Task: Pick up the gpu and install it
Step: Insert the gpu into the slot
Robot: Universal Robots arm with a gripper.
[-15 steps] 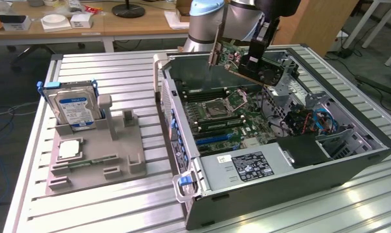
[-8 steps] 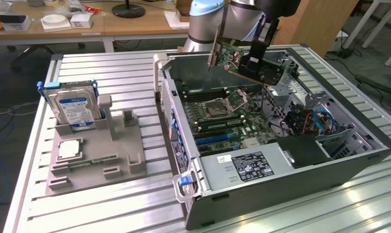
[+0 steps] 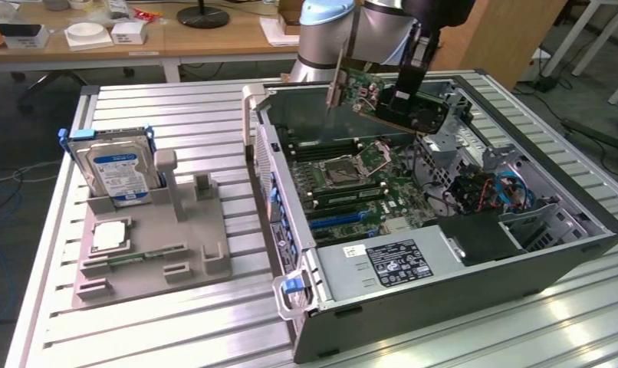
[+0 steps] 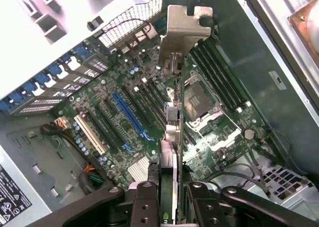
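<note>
My gripper [image 3: 406, 96] is shut on the gpu [image 3: 391, 100], a dark circuit card with a silvery end bracket [image 3: 335, 86] and a black cooler. It hangs tilted above the far part of the open computer case [image 3: 554, 253], over the motherboard [image 3: 360, 192]. In the wrist view the gpu [image 4: 172, 137] runs edge-on from my gripper [image 4: 169, 199] out to its bracket [image 4: 182, 30]. It is held in the air above the long blue slot [image 4: 132, 117] and the empty processor socket [image 4: 197, 100], touching neither.
On the exterior view's left, a grey holder tray [image 3: 146, 253] carries an upright silver hard drive [image 3: 119, 172] with a blue-white label. The case holds a power supply [image 3: 391, 264], drive cages and cables [image 3: 493, 192]. Desks stand behind the slatted table.
</note>
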